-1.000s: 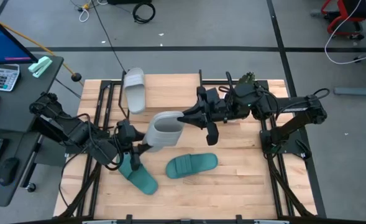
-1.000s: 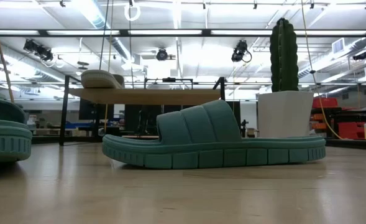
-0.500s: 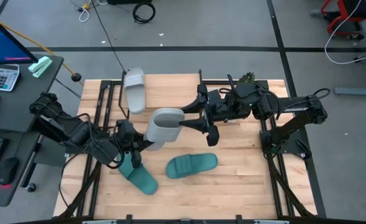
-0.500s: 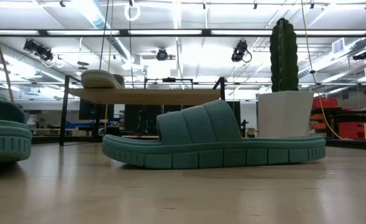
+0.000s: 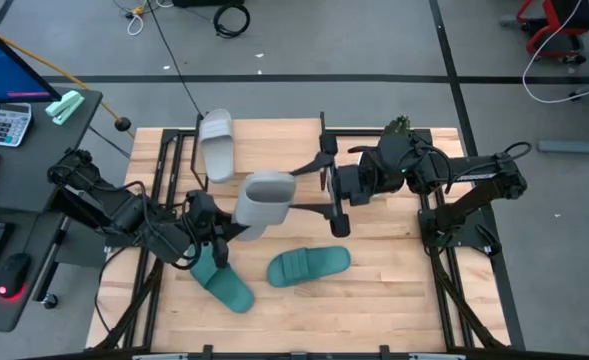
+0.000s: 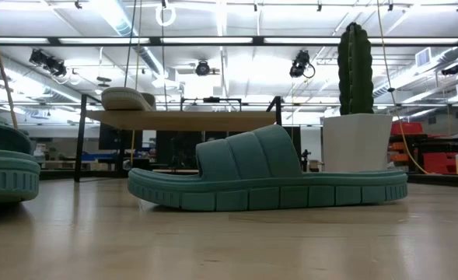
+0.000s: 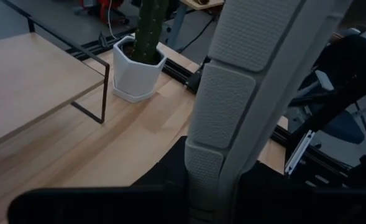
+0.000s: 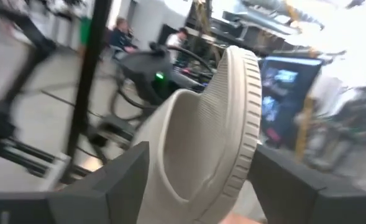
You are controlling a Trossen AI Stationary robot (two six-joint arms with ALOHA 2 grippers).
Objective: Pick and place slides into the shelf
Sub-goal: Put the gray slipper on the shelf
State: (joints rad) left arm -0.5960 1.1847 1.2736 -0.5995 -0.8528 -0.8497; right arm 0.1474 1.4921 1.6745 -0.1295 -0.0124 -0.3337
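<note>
1. jaws of the left gripper (image 5: 217, 232) are closed on one end of a pale grey slide (image 5: 263, 202), which hangs in the air over the middle of the surface (image 5: 394, 300); in the left wrist view its ribbed sole (image 7: 257, 93) stands up between the dark fingers.
2. jaws of the right gripper (image 5: 314, 198) stand wide apart on either side of the slide's other end, and the right wrist view shows the slide (image 8: 207, 130) between the two fingers with a gap at each side, so no grip is seen there.
3. a second pale grey slide (image 5: 215, 144) lies on the shelf (image 5: 274, 140) at the far left of the surface; in the low view it sits on the shelf's board (image 6: 182, 118).
4. one teal slide (image 5: 308, 265) lies flat on the surface near the middle, toward the near edge.
5. the other teal slide (image 5: 224, 284) lies to its left, just under the left gripper.
6. a potted cactus (image 5: 398, 127) stands on the surface to the right of the shelf.
7. a side desk (image 5: 34, 200) to the left carries a calculator (image 5: 7, 124).
</note>
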